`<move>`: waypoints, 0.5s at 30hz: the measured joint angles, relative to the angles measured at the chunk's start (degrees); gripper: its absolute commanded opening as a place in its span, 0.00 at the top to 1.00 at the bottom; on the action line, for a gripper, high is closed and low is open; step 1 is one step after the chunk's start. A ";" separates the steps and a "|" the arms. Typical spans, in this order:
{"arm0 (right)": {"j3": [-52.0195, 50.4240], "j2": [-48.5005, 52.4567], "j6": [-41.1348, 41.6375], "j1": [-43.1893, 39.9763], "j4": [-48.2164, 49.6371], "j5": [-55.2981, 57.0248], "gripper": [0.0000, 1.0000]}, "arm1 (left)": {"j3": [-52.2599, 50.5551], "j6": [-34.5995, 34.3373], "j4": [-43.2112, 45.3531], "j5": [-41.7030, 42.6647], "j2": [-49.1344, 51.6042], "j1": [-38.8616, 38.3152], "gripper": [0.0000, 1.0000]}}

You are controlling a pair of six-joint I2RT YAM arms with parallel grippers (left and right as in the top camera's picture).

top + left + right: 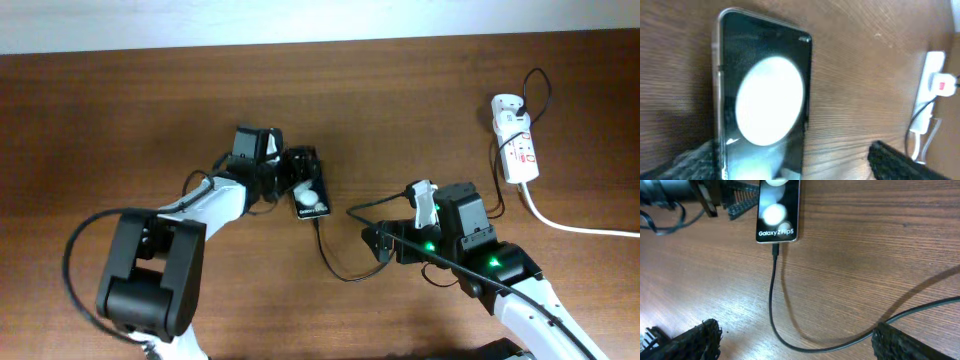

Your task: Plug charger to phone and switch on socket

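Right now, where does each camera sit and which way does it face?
Overhead: above the table, facing straight down; shows both arms, left gripper by the phone, right gripper.
Left wrist: close over the phone, facing toward the socket; own fingers at bottom corners.
Right wrist: above the charger, facing the phone; own fingers at bottom corners.
Shared: all see the phone.

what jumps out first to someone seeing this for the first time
The black phone, its face glaring white, lies in the middle of the table with the charger plugged into its bottom edge. The left end effector straddles it, and the white socket lies at the far right.
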 measured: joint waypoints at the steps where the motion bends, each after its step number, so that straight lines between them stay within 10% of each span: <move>1: 0.00 0.00 0.04 0.02 -0.31 0.00 0.01 | 0.42 0.11 -1.84 -1.11 -0.55 0.17 0.01; 8: 2.38 -4.31 -2.14 -0.17 -8.02 5.35 0.01 | 1.95 5.01 -16.46 1.81 -2.32 10.97 0.01; 15: 26.27 3.58 -12.87 -32.54 -23.52 8.59 0.07 | -2.01 19.12 -19.06 1.25 -20.76 4.61 0.01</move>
